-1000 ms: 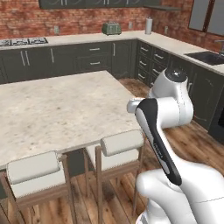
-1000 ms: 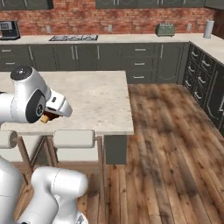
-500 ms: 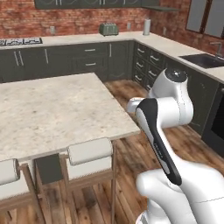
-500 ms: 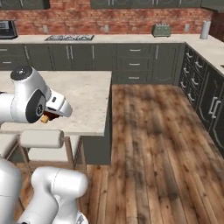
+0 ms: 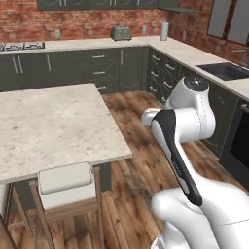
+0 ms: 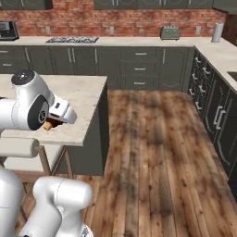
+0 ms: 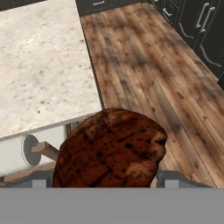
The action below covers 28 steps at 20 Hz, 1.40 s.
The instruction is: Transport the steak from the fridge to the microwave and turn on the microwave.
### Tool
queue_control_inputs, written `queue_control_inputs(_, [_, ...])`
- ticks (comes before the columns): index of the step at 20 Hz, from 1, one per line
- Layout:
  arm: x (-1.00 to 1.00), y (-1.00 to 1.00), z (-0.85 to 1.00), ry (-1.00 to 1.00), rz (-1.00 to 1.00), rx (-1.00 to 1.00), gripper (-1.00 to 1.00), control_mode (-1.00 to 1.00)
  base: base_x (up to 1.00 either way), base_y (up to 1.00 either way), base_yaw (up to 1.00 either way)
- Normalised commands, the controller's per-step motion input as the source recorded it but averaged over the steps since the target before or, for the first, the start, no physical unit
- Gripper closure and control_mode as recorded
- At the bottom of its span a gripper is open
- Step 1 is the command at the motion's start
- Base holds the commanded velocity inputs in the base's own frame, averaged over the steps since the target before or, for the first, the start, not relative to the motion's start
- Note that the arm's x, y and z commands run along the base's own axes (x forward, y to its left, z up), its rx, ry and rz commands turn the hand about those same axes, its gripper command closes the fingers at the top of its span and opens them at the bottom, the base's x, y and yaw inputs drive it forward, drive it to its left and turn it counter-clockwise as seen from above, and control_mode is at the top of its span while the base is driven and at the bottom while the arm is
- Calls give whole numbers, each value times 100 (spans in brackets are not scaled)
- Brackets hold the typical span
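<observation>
Steak is clamped in the hand, tucked close to the arm over the island table edge, probably so it rides safely to the microwave.

Arm folded close, claw gripping the steak

The white arm is bent tightly back on itself above the base. Its claw is closed around the steak, which bulges up between the two finger tips in the hand view.
</observation>
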Motion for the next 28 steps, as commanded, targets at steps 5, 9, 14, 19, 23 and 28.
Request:
queue_control_inputs(5, [0,0,0,0,0,0,100,100,52,-52,19])
queue_control_inputs(9, [0,0,0,0,0,0,100,100,59,-45,23])
queue_control_inputs(14, [0,0,0,0,0,0,100,100,60,-45,24])
queue_control_inputs(19, [0,0,0,0,0,0,100,100,61,-46,22])
queue_control_inputs(23, [0,0,0,0,0,0,100,100,61,-43,25])
queue_control_inputs(28, [0,0,0,0,0,0,100,100,61,-42,27])
